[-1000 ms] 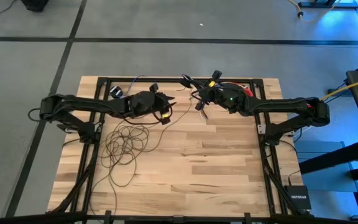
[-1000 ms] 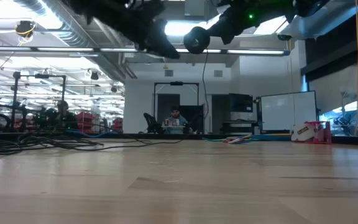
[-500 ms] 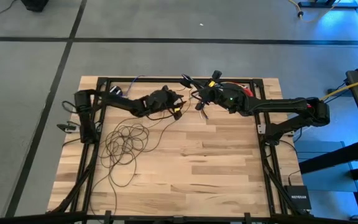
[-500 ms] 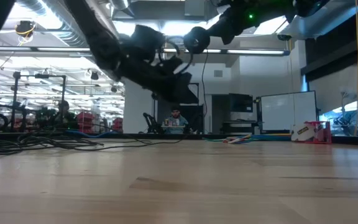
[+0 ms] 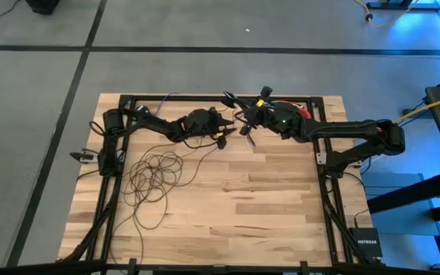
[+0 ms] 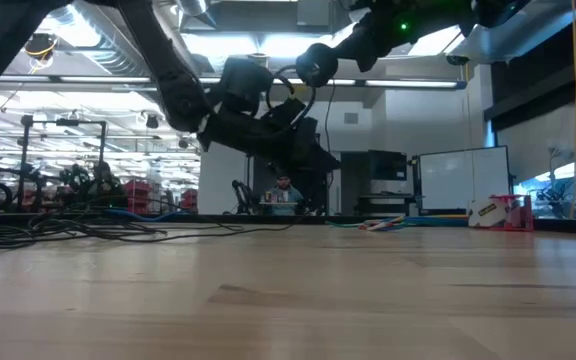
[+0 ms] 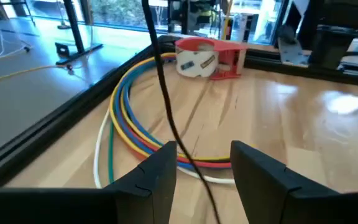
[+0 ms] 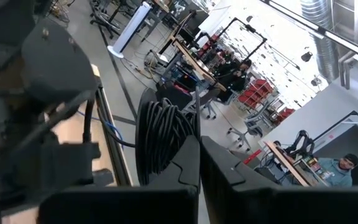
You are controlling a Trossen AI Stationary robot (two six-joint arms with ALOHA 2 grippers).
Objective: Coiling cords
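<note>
1. Left gripper (image 5: 221,131): reaches across the far part of the wooden table (image 5: 266,198), raised above the surface near the far centre. In its own wrist view the two fingers (image 7: 157,174) stand apart, and a strand of the thin dark cord runs down through the gap between them; whether it touches either finger cannot be told.

2. Right gripper (image 5: 244,126): held at the far centre of the table, just beside the left gripper and also raised off the surface. In its wrist view the fingers (image 8: 182,165) are pressed together. Whether a cord strand is pinched between them cannot be told.

3. The cords (image 5: 155,176): most of the thin dark wire lies in loose, overlapping loops on the left half of the table, nearer than the left arm. A strand (image 7: 163,93) rises from there toward the left gripper. In the low view a strand of dark cord (image 6: 293,90) hangs below the right gripper.

4. Other items: a bundle of multicoloured wires (image 7: 126,118) lies curved on the table ahead of the left gripper, with a red tape dispenser (image 7: 207,58) beyond it near the table edge.

5. Background: a seated person (image 6: 282,194) is visible in the room behind the table.
</note>
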